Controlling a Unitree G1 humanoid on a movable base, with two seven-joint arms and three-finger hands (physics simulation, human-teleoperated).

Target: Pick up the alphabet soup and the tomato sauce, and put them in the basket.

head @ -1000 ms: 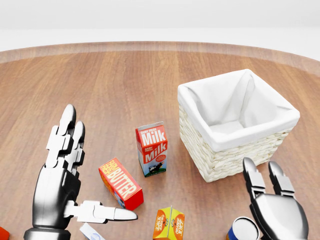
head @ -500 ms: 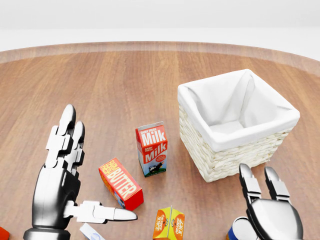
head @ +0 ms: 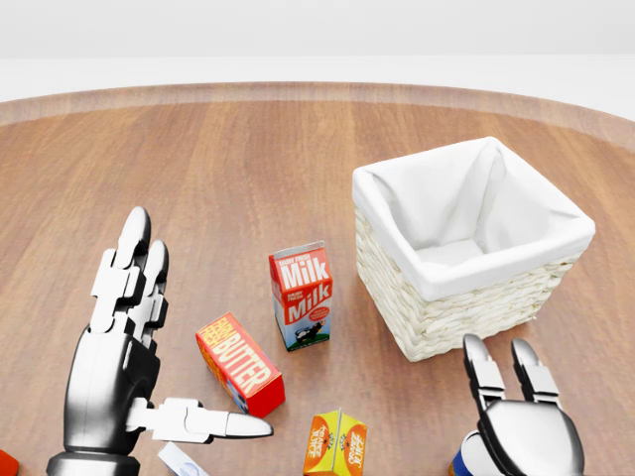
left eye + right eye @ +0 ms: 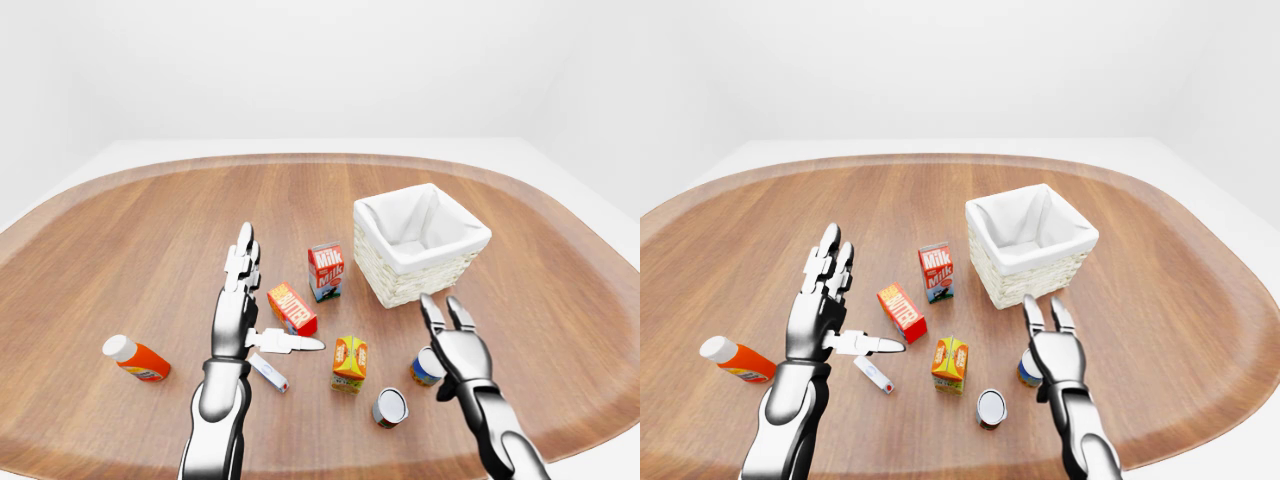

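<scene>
A blue-labelled can (image 4: 424,368), seemingly the alphabet soup, stands upright at the lower right of the left-eye view. My right hand (image 3: 501,372) is open and hovers just over it, partly hiding it. A second can (image 4: 390,407) stands upright with its grey top showing; its label is hidden. The white-lined wicker basket (image 4: 400,280) stands above and slightly left of my right hand. My left hand (image 3: 179,342) is open and empty, with its thumb pointing right beside the butter box (image 3: 238,362).
A milk carton (image 4: 325,272) stands left of the basket. An orange juice carton (image 4: 350,362) stands between the butter and the cans. A small white tube (image 4: 268,371) lies by my left wrist, and a ketchup bottle (image 4: 135,358) lies at the far left.
My right hand has moved down and slightly left in the head view, closer over the blue can. My left hand and the objects have not moved.
</scene>
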